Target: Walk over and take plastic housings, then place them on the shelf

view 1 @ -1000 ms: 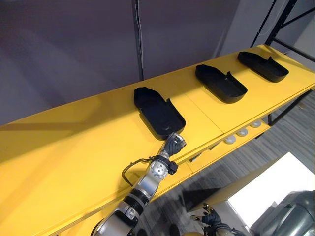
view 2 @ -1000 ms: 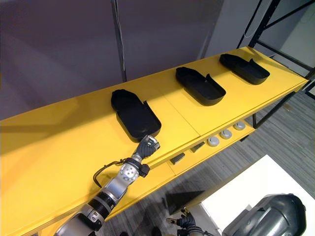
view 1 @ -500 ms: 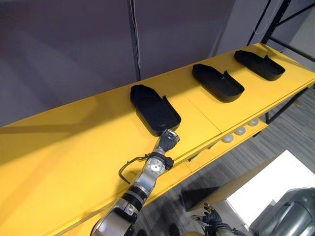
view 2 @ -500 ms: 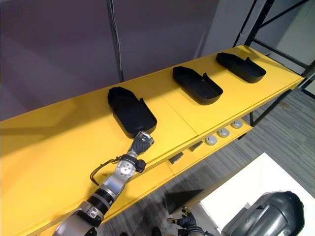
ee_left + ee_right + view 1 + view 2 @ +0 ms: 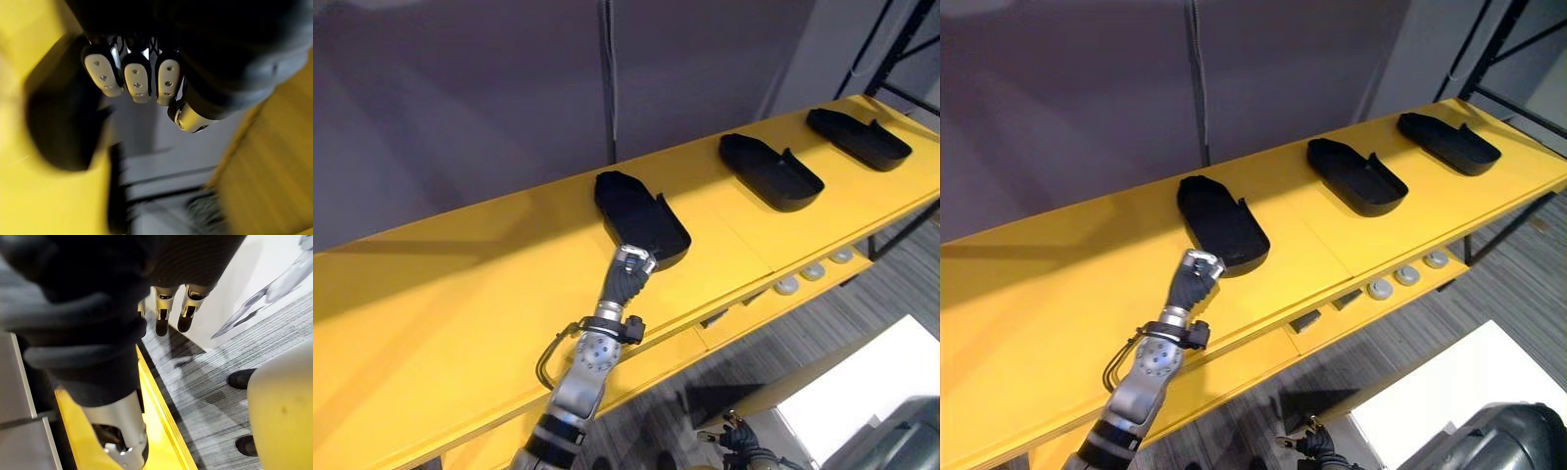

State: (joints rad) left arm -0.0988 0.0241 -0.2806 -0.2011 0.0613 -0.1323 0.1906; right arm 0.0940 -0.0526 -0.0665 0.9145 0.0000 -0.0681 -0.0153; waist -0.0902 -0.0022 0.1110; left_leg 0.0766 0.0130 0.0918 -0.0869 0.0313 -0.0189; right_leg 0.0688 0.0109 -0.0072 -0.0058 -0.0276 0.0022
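**Housing lies just ahead of the left hand, lengthwise away from you**

The nearest housing (image 5: 641, 217) sits on the yellow shelf (image 5: 460, 294). Its long axis runs away from you and slants towards the far left, with the wide end facing you. Your left hand (image 5: 630, 272) is at that end's left corner, touching it or just short of it; I can't tell which. Its fingers are curled in with nothing in them. Two other housings (image 5: 771, 171) (image 5: 858, 138) lie well off to the right. Your right hand (image 5: 168, 308) hangs low with its fingers straight, so the left is much nearer.
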